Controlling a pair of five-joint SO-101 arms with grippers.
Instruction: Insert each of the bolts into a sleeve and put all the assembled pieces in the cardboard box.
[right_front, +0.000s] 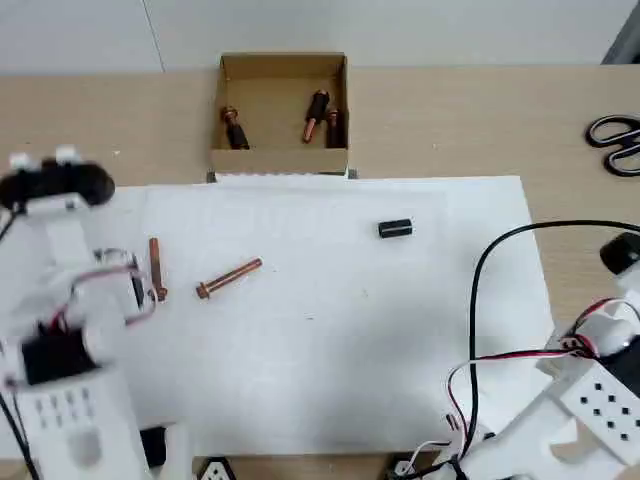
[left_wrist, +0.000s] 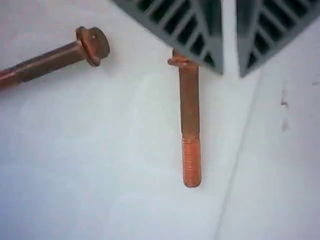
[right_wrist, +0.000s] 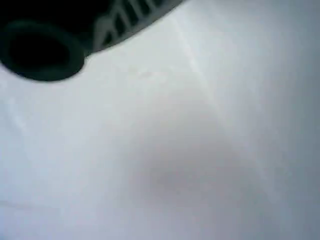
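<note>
The left gripper, slightly open and empty, hangs at the head of a bolt at nine o'clock on the sheet, likely to grasp it for the sleeve toward one o'clock; whether the right arm grips anything I cannot tell.

Open sheet lies between the slanted bolt and the sleeve, the cardboard box walling its far edge.

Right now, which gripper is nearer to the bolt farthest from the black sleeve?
Left. The left gripper is right at that bolt's head; the right arm is at the sheet's opposite near corner, far from it.
</note>
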